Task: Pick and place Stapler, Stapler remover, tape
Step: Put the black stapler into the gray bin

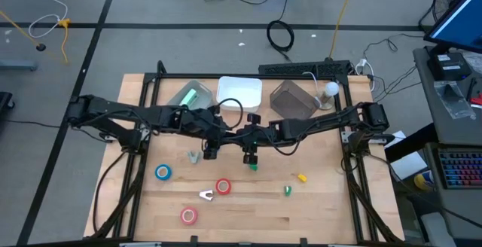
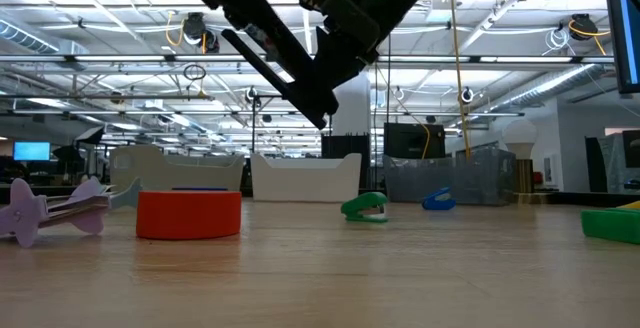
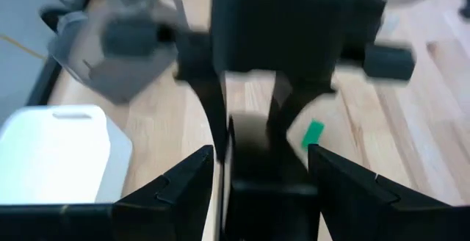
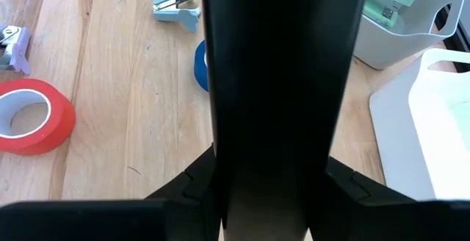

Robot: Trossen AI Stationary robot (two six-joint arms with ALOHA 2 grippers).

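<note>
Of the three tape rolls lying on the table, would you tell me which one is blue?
The blue roll is the one farthest toward the left arm's side of the table. The other two, one near the middle and one by the front edge, are red.
</note>
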